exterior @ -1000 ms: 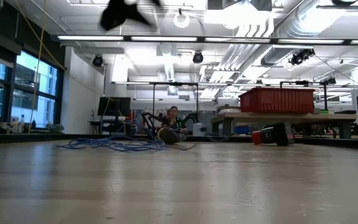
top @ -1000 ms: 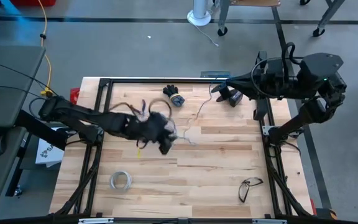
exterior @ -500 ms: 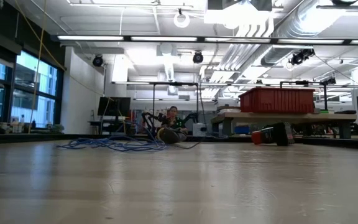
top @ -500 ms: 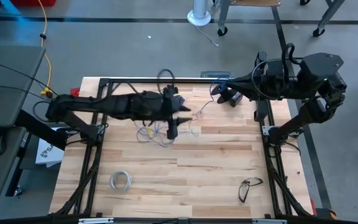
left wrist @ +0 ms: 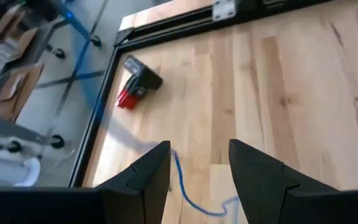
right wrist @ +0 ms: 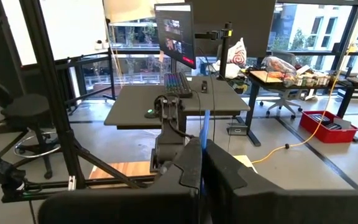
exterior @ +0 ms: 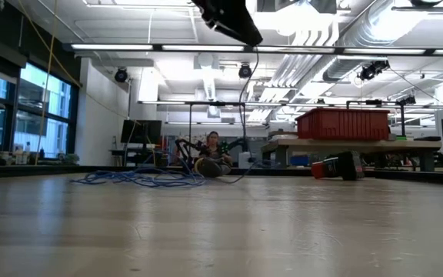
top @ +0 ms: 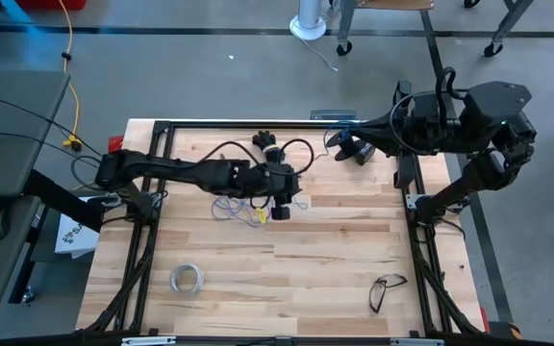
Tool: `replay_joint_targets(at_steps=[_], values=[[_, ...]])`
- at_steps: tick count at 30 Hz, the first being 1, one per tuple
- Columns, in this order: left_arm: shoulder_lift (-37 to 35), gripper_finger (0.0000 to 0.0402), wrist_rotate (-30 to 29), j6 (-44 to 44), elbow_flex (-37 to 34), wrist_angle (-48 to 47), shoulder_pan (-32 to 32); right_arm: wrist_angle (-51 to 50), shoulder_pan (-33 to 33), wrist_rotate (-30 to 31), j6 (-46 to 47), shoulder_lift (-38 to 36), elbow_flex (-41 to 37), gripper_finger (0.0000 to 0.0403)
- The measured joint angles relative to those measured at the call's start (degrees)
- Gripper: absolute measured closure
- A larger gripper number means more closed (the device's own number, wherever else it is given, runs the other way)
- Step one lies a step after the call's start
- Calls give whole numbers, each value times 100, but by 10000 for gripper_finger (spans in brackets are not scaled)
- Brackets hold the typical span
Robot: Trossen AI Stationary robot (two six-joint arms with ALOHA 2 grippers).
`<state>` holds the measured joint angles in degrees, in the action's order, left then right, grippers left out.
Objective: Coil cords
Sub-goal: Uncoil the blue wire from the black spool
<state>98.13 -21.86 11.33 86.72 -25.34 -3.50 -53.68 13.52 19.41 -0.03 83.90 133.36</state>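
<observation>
The cords [top: 234, 208] lie as a loose tangle of thin bluish-grey wire on the table [top: 335, 259], directly beneath the left gripper [top: 279, 207] and trailing back toward that arm's base. One strand runs the other way, past the jaws toward the table's far edge, where the small dark spool [top: 275, 155] sits near a black clump. So the wire's long run goes roughly from the tangle under the jaws out to the spool beyond them.

In the left wrist view a single blue strand [left wrist: 188, 194] curves across the wood and passes into the gap between the two dark fingers [left wrist: 146, 180]. These stand apart, with bare table between them; nothing looks clamped.

The left arm is plainly the nearer one and seems best placed for the next gather. The right gripper [top: 339, 146] hangs well off to the far side, near the table's far rail, jaws pressed together; a thin bluish line shows right at them in its wrist view, but whether it is pinched there I cannot tell.

The wire looks fine and limp, and likely to snag on itself.
</observation>
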Motion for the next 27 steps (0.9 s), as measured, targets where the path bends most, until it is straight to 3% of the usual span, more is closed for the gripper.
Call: replay_joint_targets(at_steps=[6,10,19,27], values=[[-437,243,496,-1309,65,-289,-307,-5,0,-12,-3,0,0,403],[-405,243,71,-2000,0,-377,-275,-11,0,-12,-44,1,-1,403],[136,243,310,-2724,-13,-251,53,-19,2,-94,-2,1,-2,403],[139,248,339,-2472,-9,55,2,-30,2,-122,-34,0,-2,403]])
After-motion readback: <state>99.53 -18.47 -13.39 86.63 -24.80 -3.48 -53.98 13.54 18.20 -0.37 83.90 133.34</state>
